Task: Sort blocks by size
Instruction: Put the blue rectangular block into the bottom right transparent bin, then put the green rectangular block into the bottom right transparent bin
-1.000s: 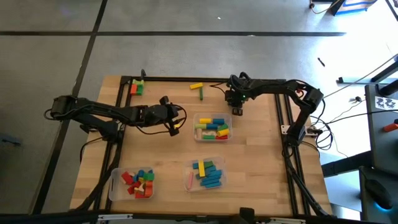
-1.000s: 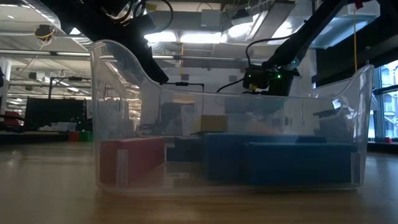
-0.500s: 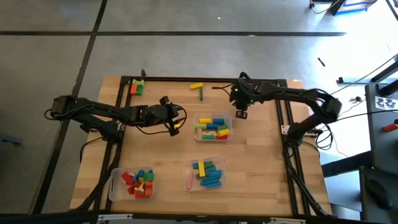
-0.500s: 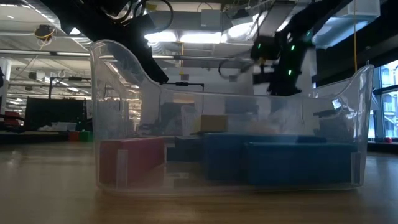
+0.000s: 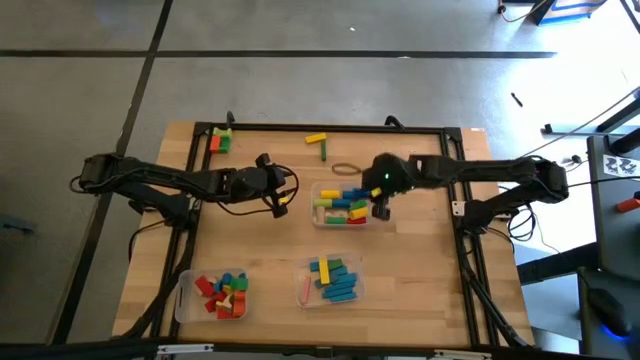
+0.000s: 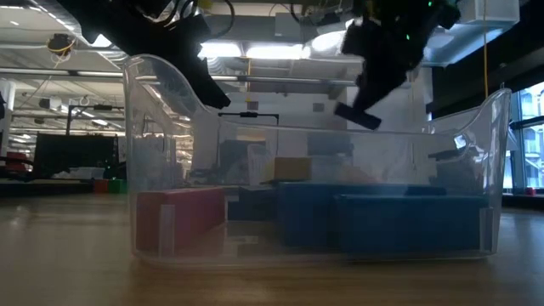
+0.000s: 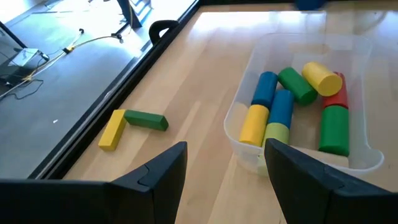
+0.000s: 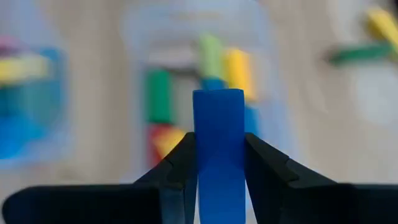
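Note:
My right gripper [image 8: 217, 163] is shut on a blue block [image 8: 217, 134] and hangs above the right end of the middle clear tray [image 5: 318, 188]. That tray holds blue, yellow, green and red blocks [image 7: 292, 106]. My left gripper [image 7: 224, 180] stands open just left of the same tray, a little above the table, with nothing between its fingers. A yellow block [image 7: 112, 129] and a green block [image 7: 145, 119] lie loose on the wood at the table's far side. The low view shows my right gripper [image 6: 374, 81] raised up behind the near tray. My right gripper pinches the blue block by its two long sides [image 8: 200, 163] between its two fingers. The fingers lie along the block, and its free end [image 8: 217, 99] sticks out past the fingertips. They slant down from the table's right, and the block is lifted clear above the tray.
Two more clear trays with blocks stand near the front edge, one at the left [image 5: 212, 295] and one in the middle [image 5: 333, 280]. A small stack of green and red blocks [image 5: 220, 140] sits at the far left corner. A black frame [image 5: 455, 170] runs along the table's sides.
My right gripper has risen and gone from the table's far side toward the near edge, ending above the right end of the middle tray. It now points less steeply downward and carries the blue block with it.

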Controlling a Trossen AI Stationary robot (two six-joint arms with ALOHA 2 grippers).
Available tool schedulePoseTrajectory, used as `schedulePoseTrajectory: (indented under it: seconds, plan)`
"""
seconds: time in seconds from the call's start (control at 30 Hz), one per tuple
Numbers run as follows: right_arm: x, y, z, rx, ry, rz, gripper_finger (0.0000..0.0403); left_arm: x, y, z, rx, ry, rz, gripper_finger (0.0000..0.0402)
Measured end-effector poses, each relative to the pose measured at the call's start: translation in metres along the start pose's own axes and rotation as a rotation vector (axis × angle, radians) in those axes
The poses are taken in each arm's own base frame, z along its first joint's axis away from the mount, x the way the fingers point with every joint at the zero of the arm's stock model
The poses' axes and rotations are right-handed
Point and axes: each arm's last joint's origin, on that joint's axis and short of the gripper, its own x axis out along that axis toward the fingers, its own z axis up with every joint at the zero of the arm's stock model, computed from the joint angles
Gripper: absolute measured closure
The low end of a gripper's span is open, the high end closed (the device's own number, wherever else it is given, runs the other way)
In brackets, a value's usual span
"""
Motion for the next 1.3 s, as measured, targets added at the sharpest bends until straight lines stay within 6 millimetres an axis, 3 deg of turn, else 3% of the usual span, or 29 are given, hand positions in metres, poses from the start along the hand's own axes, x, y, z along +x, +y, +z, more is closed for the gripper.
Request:
schedulePoseTrajectory:
  seconds: [0.27,0.43,0.63,0.77,1.0,1.13,1.3]
  plan:
    - [0.008,0.066,0.018,-0.064,-0.157,0.306,0.0299,0.000,0.000,0.000,-0.003,0.000,0.001,0.0192]
    - [0.027,0.105,0.018,-0.079,-0.133,0.538,0.0299,0.000,0.000,0.000,0.003,0.005,0.000,0.0192]
    - [0.052,0.138,0.011,-0.100,-0.094,0.604,0.0295,0.000,0.000,0.000,0.001,0.002,0.001,0.0192]
    - [0.060,0.140,0.010,-0.007,-0.065,0.581,0.0266,0.000,-0.001,-0.001,-0.006,0.010,-0.002,0.0192]
    - [0.060,0.140,0.011,0.019,-0.054,0.593,0.0176,-0.001,-0.001,0.000,-0.022,0.008,-0.004,0.0192]
    - [0.055,0.124,0.014,0.053,-0.046,0.567,0.0145,-0.001,-0.001,0.000,-0.032,0.008,-0.004,0.0192]
    - [0.039,0.093,0.026,0.120,-0.060,0.430,0.0140,0.000,0.001,0.000,-0.052,0.012,0.004,0.0192]
